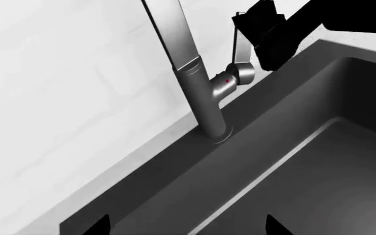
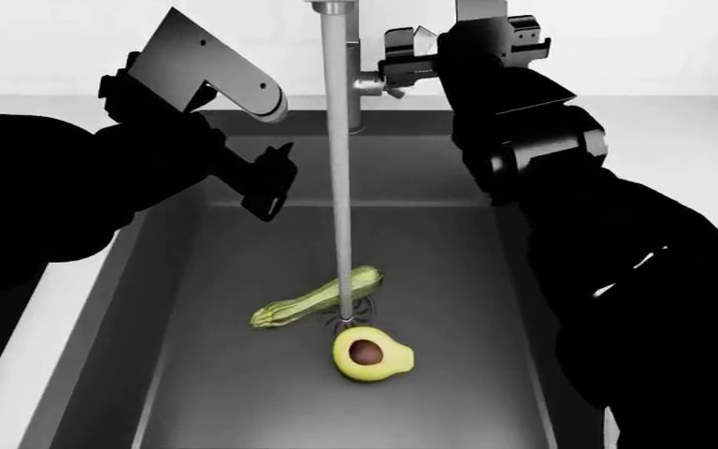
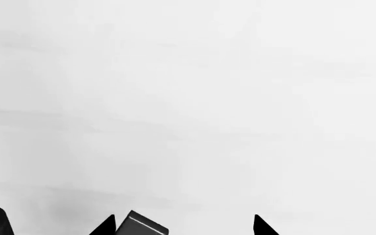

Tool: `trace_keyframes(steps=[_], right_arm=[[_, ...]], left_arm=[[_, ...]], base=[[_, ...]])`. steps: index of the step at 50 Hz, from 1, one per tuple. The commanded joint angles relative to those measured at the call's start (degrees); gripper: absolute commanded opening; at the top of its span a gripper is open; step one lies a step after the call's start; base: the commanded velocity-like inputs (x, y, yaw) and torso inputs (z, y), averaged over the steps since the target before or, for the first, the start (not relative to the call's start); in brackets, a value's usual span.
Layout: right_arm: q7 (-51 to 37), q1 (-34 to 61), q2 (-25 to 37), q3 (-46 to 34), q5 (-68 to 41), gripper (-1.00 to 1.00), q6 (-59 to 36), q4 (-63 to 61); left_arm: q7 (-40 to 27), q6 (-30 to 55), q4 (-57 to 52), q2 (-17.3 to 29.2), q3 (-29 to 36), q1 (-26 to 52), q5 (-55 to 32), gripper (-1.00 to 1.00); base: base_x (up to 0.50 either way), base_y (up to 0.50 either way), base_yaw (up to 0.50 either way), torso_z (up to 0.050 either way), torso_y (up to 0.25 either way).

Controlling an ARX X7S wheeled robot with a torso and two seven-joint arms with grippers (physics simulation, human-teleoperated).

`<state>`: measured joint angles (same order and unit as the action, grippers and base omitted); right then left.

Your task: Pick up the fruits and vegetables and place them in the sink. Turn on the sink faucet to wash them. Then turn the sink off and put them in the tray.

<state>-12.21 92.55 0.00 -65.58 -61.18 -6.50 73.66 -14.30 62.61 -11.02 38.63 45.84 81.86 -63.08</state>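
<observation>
Plain white wall (image 3: pixel 195 98) behind pale countertop (image 2: pixel 658 112); soft even light

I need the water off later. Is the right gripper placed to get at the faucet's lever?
Probably yes. The right gripper sits right at the lever beside the faucet, with nothing between them; the left gripper hangs clear over the sink.

Right hand (image 2: pixel 399 58) raised, left hand (image 2: pixel 269 192) lower

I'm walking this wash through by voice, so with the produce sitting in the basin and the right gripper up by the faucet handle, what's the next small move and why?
The water is already running, so probably draw back the right gripper. It sits at the lever on the faucet, while the zucchini and avocado already lie in the sink.
</observation>
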Motion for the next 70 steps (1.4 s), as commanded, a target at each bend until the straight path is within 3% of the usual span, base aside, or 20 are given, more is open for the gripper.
trace_keyframes(steps=[1, 10, 23, 32, 46, 70], right_arm=[[0.2, 2.6, 0.0, 9.3, 10.7, 1.0, 0.3, 1.3], [1.7, 3.5, 0.0, 15.2, 16.7, 1.0, -0.2, 1.3], [2.8, 2.0, 0.6, 37.8, 41.1, 1.0, -5.1, 1.3], [3.0, 1.4, 1.2, 46.7, 50.6, 1.0, -6.4, 1.3], [3.1, 0.2, 1.5, 52.5, 56.9, 1.0, -8.0, 1.3], [3.7, -2.1, 1.0, 55.7, 59.8, 1.0, -9.2, 1.3]], left_arm=[[-0.2, 0.0, -0.1, 0.1, 0.0, 0.0, -0.2, 1.0], [-0.2, 0.0, -0.1, -0.1, 0.2, 0.1, -0.2, 1.0], [-0.4, 0.2, -0.2, 0.1, 0.2, 0.3, -0.4, 1.0], [-0.6, 0.4, -0.2, -0.1, 0.2, 0.6, -0.7, 1.0], [-1.0, 0.4, -0.3, 0.1, 0.1, 0.4, -0.9, 1.0], [-0.8, -0.1, -0.1, 0.2, 0.3, 0.3, -0.8, 1.0]], base=[[0.0, 0.0, 0.0, 0.0, 0.0], [0.0, 0.0, 0.0, 0.0, 0.0], [0.0, 0.0, 0.0, 0.0, 0.0], [0.0, 0.0, 0.0, 0.0, 0.0], [0.0, 0.0, 0.0, 0.0, 0.0], [0.0, 0.0, 0.0, 0.0, 0.0]])
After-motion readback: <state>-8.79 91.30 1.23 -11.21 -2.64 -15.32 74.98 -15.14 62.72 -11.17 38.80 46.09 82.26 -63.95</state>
